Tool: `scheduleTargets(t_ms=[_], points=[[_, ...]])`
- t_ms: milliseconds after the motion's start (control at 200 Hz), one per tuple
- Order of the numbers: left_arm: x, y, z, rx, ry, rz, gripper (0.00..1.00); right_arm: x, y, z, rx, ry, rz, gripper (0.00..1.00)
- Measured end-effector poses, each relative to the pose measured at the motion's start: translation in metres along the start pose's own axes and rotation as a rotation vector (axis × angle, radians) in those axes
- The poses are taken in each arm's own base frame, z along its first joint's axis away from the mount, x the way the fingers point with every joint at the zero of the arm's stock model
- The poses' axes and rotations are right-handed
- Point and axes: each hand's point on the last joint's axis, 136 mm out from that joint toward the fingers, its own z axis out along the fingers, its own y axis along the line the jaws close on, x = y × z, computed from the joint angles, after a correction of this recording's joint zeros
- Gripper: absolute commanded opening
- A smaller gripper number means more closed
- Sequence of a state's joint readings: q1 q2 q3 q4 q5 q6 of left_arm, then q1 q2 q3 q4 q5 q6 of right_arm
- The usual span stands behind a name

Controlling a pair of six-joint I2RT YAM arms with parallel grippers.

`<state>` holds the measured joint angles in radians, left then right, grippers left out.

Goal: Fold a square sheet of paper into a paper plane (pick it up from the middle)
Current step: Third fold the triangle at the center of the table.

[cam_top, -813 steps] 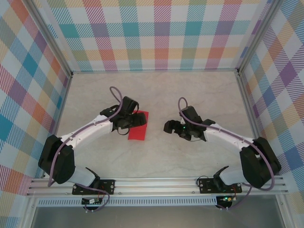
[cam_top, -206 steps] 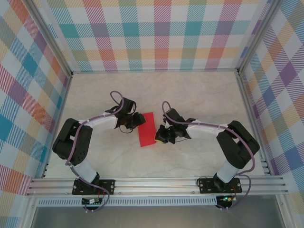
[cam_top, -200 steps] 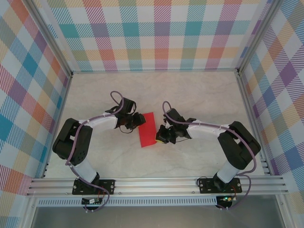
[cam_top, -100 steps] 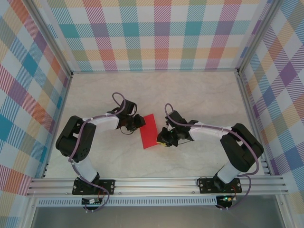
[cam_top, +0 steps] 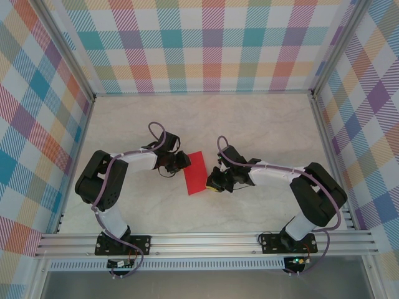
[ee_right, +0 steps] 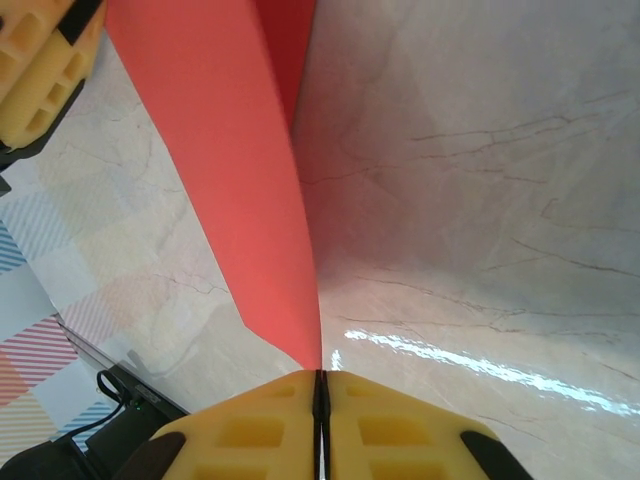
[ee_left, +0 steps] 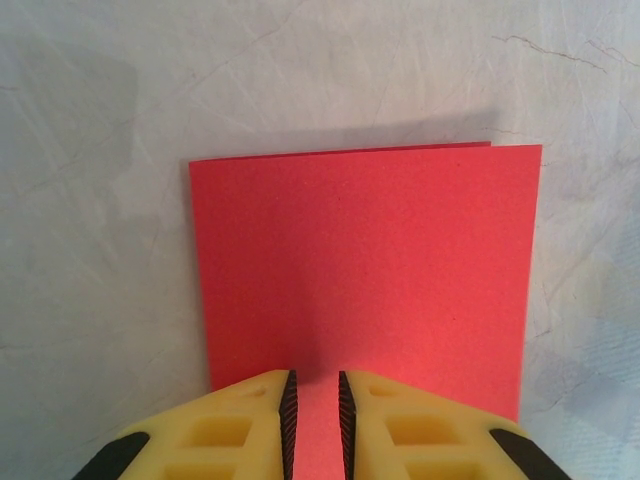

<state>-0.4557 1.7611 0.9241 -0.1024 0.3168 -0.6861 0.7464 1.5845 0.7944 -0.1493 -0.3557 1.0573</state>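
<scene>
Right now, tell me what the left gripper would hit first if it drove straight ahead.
The left gripper has its tips over the red sheet of paper. Going on, it would likely meet the paper and then the table under it.

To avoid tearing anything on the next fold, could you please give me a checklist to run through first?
1. The right gripper is shut on the red paper: ok, pinched edge-on.
2. The left gripper grips the paper: cannot tell; its jaws stand narrowly apart with red between.
3. Paper folded in half, layers aligned: ok, with a slight offset at the far edge.
4. No tears or crumples: ok where visible.
5. Grippers on opposite sides of the paper, apart from each other: ok.
</scene>
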Motion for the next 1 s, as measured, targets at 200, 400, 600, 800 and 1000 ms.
scheduleTargets(t_ms=[200, 400, 600, 800, 1000], points=[[0.001, 0.005, 0.004, -0.014, 0.007, -0.002, 0.19, -0.004, 0.007, 0.0, -0.027, -0.017, -0.034, 0.03], [0.001, 0.005, 0.004, -0.013, 0.007, 0.003, 0.19, -0.01, 0.024, 0.0, -0.08, -0.028, -0.092, 0.03], [0.001, 0.005, 0.005, -0.014, 0.008, 0.014, 0.18, -0.021, 0.049, 0.01, -0.144, -0.022, -0.143, 0.03], [0.001, 0.005, 0.005, -0.014, 0.008, 0.017, 0.18, -0.029, 0.053, 0.03, -0.157, 0.0, -0.149, 0.02], [0.001, 0.005, 0.004, -0.013, 0.007, 0.017, 0.19, -0.033, 0.052, 0.043, -0.154, 0.01, -0.151, 0.02]])
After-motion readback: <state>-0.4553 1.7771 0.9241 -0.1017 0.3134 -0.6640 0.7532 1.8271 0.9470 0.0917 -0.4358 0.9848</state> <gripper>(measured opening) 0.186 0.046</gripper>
